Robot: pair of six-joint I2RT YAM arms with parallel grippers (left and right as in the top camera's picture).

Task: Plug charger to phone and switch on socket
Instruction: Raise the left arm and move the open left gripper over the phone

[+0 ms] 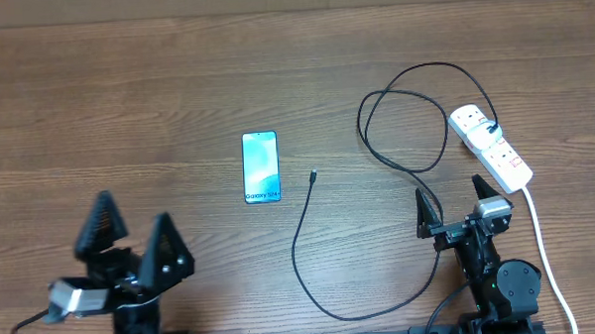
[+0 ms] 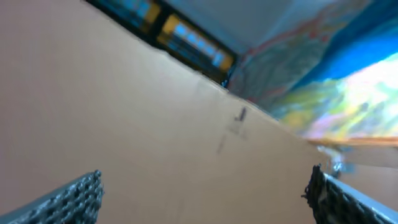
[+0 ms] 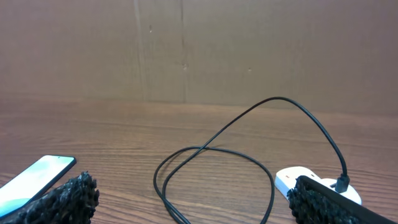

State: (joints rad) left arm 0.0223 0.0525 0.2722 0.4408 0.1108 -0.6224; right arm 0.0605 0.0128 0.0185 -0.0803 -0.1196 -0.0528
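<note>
**Overhead**
- Table point(image 1: 127, 113): wood-grain top, all items lie on it.
- Phone point(image 1: 261, 167): flat, screen up and lit, mid-table, long side running away from you. Nothing touches it.
- Charger point(image 1: 293, 248): thin blk cable. Connector tip point(image 1: 312, 176) lies loose just right of the phone, apart from it. The cable sweeps toward the near edge, then right, passes by the R gripper and loops twice before reaching the socket.
- Socket point(image 1: 490, 145): white strip, far right, set at an angle. White plug point(image 1: 492, 130) sits in it. White cord point(image 1: 538, 238) trails to the near edge.
- L gripper point(image 1: 133, 240): near-left, jaws spread wide, holding nothing, well away from the phone.
- R gripper point(image 1: 456, 206): near-right, jaws apart, empty, just short of the socket's near end.

**L wrist**
- You see only both fingers point(image 2: 68, 199) spread at the bottom corners, a tan cardboard wall point(image 2: 124, 106), and a blurred bright patch at upper right. No task items.

**R wrist**
- Fingers point(image 3: 62, 199) wide, nothing between them.
- Phone lower left, partly behind the left finger.
- Cable loops at centre.
- Socket end w/ plug lower right.
- Brown cardboard behind.
</note>
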